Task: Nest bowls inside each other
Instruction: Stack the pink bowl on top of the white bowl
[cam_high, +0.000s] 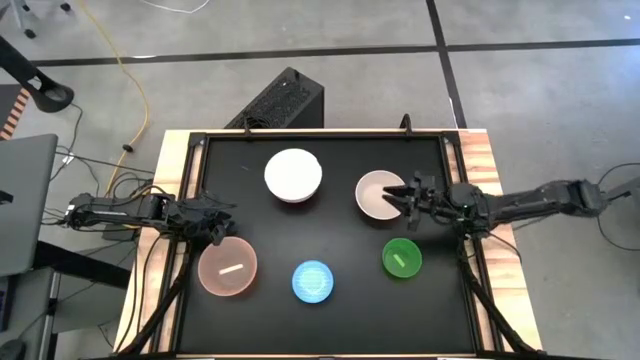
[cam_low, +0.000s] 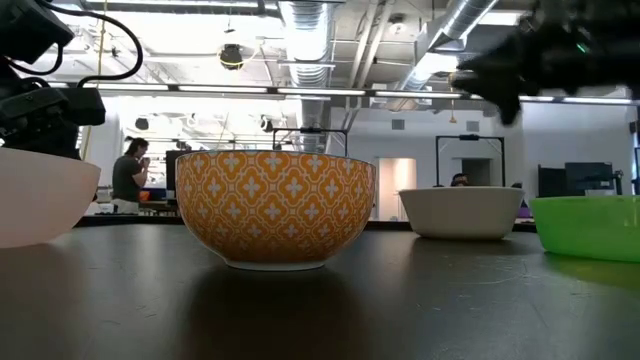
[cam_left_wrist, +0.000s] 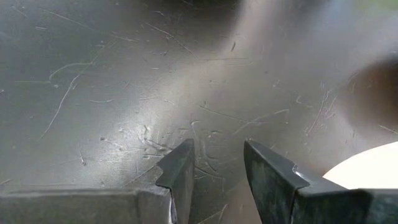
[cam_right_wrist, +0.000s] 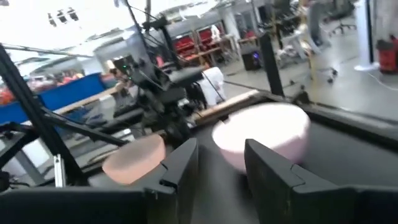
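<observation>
Right hand high above beige bowl, no bowls nested yet.

I have the right hand (cam_high: 408, 195) raised high by the right side of the round beige plastic bowl (cam_high: 377, 194), fingers apart with a gap between them, nothing clamped. Left hand (cam_high: 215, 228) waits just beside the translucent pink plastic bowl (cam_high: 227, 268), fingers apart too, empty. Round white plastic bowl (cam_high: 293, 174), small light blue bowl (cam_high: 313, 281) and small bright green bowl (cam_high: 402, 257) all sit apart on the black bench (cam_high: 340, 320). To do this well I'd straddle the beige wall with one finger inside and one outside, close firmly, lift straight up, then set it centred into a same-size bowl; I'd watch for the rim slipping.
</observation>
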